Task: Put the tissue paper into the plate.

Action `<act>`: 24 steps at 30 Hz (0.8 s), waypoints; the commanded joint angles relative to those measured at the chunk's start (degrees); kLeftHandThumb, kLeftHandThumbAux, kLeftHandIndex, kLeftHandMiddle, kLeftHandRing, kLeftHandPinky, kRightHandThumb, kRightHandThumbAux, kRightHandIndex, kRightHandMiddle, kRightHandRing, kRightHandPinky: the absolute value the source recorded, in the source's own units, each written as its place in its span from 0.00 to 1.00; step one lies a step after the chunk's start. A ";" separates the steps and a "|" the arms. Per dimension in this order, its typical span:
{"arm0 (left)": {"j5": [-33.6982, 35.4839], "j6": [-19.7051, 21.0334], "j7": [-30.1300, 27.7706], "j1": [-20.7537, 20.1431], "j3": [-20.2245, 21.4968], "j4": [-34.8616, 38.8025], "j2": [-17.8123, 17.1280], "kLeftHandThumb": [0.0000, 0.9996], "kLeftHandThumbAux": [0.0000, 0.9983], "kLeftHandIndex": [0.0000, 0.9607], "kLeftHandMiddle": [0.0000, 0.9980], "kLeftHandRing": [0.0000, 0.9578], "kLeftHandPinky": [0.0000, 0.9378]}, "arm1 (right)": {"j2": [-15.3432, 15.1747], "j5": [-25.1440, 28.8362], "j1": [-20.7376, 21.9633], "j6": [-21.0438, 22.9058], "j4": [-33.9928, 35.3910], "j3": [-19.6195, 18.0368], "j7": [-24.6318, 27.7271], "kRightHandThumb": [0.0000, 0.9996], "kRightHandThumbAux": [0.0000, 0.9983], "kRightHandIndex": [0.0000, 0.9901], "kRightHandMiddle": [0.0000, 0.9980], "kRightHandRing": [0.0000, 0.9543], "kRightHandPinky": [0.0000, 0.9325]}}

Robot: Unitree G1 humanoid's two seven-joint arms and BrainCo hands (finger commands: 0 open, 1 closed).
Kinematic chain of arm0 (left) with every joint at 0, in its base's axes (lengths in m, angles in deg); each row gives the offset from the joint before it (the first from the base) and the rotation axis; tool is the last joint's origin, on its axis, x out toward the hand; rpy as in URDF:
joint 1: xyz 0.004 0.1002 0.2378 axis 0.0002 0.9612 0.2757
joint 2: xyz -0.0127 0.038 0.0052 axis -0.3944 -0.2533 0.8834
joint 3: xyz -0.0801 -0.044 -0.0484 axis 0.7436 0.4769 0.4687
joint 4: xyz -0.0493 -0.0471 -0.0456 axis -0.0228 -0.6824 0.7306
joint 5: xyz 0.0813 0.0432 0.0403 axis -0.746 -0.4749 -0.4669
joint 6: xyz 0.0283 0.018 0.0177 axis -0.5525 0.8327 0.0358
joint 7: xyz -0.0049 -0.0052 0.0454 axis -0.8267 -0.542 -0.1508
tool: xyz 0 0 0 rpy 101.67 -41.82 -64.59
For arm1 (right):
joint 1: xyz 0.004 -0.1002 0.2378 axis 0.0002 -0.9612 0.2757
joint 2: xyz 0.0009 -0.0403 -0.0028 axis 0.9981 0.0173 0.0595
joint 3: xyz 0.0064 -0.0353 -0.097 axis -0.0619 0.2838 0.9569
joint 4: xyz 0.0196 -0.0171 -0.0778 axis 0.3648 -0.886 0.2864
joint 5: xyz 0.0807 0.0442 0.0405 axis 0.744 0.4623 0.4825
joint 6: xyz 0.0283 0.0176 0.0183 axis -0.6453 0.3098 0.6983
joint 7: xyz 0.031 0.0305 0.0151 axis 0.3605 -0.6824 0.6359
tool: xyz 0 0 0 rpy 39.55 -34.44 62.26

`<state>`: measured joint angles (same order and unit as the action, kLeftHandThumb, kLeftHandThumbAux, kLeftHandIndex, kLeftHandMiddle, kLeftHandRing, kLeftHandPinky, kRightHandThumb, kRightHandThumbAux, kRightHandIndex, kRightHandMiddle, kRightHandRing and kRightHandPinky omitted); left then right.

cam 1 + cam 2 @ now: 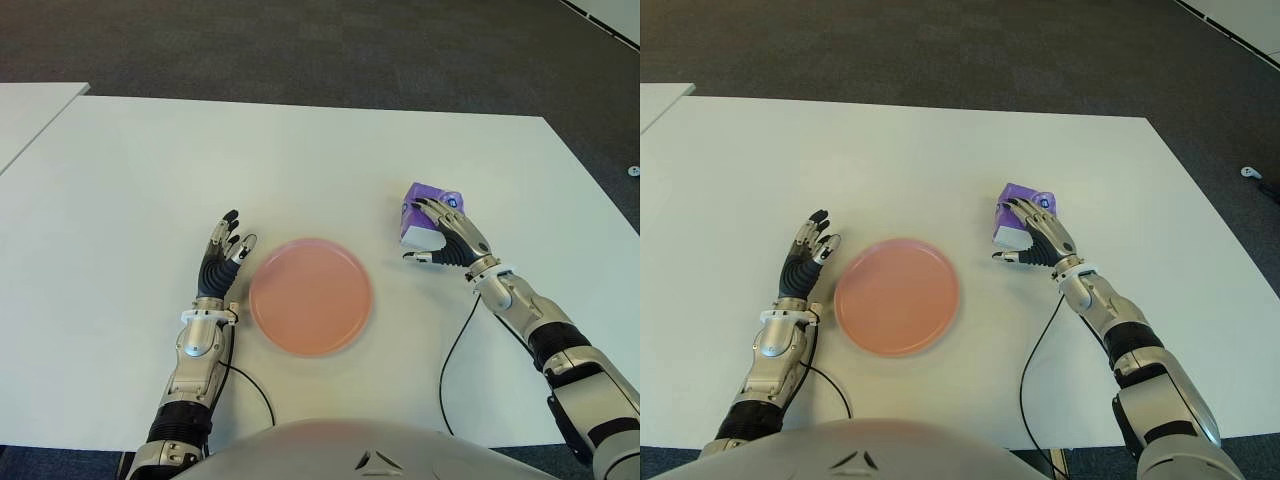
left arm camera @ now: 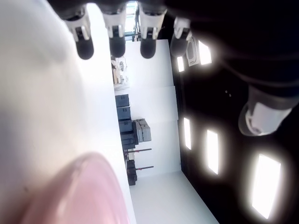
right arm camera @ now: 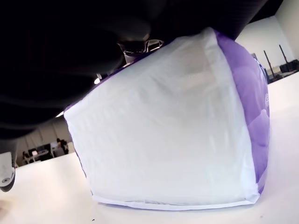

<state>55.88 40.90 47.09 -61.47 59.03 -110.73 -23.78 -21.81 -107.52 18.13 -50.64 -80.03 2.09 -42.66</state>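
The tissue paper is a purple and white pack (image 1: 422,222) lying on the white table (image 1: 300,160), right of the pink plate (image 1: 310,296). My right hand (image 1: 440,235) reaches over it from the near right, with its fingers (image 1: 432,212) draped across the pack's top. The thumb (image 1: 420,257) sticks out just in front of the pack's white end (image 3: 163,135) and stands a little apart from it. In the right wrist view the pack sits flat on the table. My left hand (image 1: 222,255) shows just left of the plate, fingers straight and holding nothing.
A cable (image 1: 455,350) runs from the right wrist toward the table's near edge. A second white table's corner (image 1: 30,110) shows at the far left. Dark carpet (image 1: 320,45) lies beyond the far edge.
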 commanded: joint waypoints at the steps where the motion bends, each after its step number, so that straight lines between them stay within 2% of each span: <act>1: 0.23 1.33 -0.77 0.72 0.06 -2.75 -0.32 0.00 0.47 0.00 0.00 0.00 0.00 | 1.58 -1.46 -3.38 2.01 -1.86 1.77 4.16 0.19 0.46 0.00 0.00 0.00 0.00; 15: -0.65 0.88 0.25 0.54 0.29 -3.13 -0.11 0.00 0.46 0.00 0.00 0.00 0.00 | 1.19 -1.74 -3.46 2.00 -0.67 1.55 3.49 0.19 0.46 0.00 0.00 0.00 0.00; 17: -0.70 0.89 0.33 0.45 0.30 -3.23 -0.06 0.00 0.46 0.00 0.00 0.00 0.00 | -3.75 -3.15 -4.97 0.40 9.93 -2.34 -1.08 0.17 0.45 0.00 0.00 0.00 0.00; 19: -0.78 0.92 0.40 0.39 0.28 -3.27 -0.03 0.00 0.46 0.00 0.00 0.00 0.00 | -6.91 -4.68 -5.70 -0.42 18.06 -6.34 -5.38 0.15 0.45 0.00 0.00 0.00 0.00; 24: -0.99 0.94 0.51 0.42 0.25 -3.25 0.06 0.00 0.46 0.00 0.00 0.00 0.00 | -7.59 -4.79 -5.79 0.79 23.50 -10.48 -6.11 0.14 0.45 0.00 0.00 0.00 0.00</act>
<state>55.50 39.78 46.92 -62.67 59.32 -111.97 -23.88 -27.43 -111.75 12.63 -50.02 -61.28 -5.04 -47.90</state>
